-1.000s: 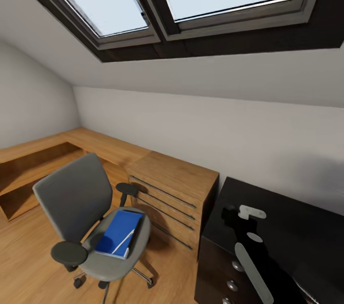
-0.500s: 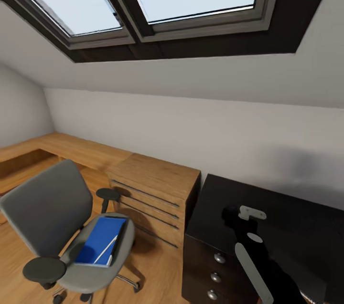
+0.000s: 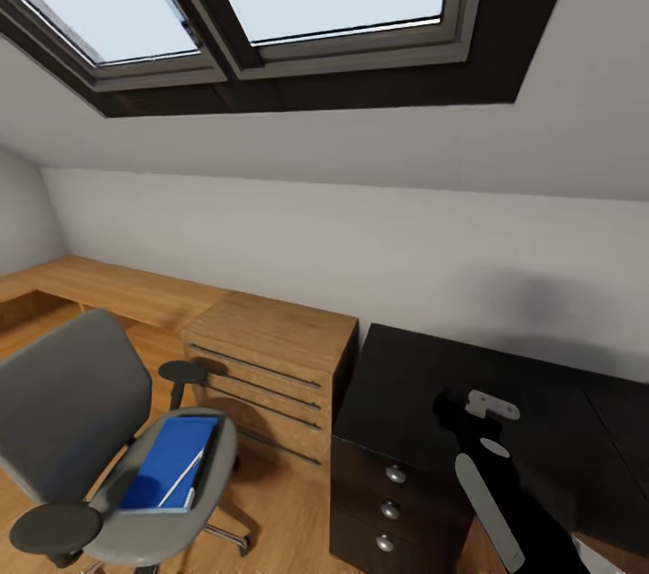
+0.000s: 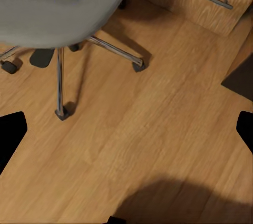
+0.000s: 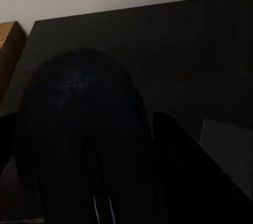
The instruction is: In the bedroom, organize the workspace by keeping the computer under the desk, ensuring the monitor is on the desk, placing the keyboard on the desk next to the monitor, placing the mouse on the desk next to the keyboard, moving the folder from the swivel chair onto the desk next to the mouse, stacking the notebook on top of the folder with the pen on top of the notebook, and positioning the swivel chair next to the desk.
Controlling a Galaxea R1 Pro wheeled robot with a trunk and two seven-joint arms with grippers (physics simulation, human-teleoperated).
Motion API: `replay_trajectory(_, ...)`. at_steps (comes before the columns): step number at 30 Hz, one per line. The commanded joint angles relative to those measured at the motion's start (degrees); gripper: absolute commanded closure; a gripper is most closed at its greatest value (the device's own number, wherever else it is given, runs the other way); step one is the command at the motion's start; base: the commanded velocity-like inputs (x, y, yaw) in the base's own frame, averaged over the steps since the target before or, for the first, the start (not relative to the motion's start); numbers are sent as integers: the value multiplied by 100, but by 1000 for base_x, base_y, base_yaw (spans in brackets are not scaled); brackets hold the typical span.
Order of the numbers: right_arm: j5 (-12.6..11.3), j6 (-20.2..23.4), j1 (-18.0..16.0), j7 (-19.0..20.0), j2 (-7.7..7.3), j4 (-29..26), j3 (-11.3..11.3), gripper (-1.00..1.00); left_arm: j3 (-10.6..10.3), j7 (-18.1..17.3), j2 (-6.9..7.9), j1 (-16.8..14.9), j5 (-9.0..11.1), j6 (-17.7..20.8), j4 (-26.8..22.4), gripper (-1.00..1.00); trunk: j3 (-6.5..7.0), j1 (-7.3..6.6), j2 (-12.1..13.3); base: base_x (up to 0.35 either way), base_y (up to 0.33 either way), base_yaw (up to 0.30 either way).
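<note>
Right jaws (image 5: 100,145) closed around dark mouse (image 5: 79,108) above black bench (image 3: 424,376); left jaws' grip unclear. Blue folder (image 3: 171,464) with pen (image 3: 180,478) on swivel chair (image 3: 68,403), notebook hidden. Bare floor (image 4: 158,145) beside.

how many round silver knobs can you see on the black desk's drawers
3, in a column down the drawer front of the desk, seen in the head view: top knob, middle knob, bottom knob. The right arm may hide others.
</note>
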Motion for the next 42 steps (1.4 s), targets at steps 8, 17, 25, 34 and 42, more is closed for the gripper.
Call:
replay_trajectory(8, -46, 4, -6, -57, 4, -9, 9, 100, -45, 49, 4, -1, 54, -57, 11, -100, -11, 1, -11, -96, 81, -2)
replay_trajectory(17, -51, -2, -6, -50, 4, -1, 8, 100, -65, 48, -6, -1, 49, -61, 179, -100, -11, 1, -11, -3, 3, -133)
replay_trajectory(25, -41, -3, -6, -17, -2, 7, 2, 100, -82, 40, -17, -1, 41, -67, 385, -100, -11, 1, -11, 0, 0, -266)
replay_trajectory(34, 10, -19, -6, 528, -20, 423, 22, 100, -68, 28, -11, -1, 30, -747, 1448, -100, -11, 1, -11, 0, 0, -295)
replay_trajectory(42, 27, -20, -6, 688, -14, 520, 49, 100, -85, 26, -2, -1, 24, -889, 1825, -100, -11, 1, -11, 0, -137, -297)
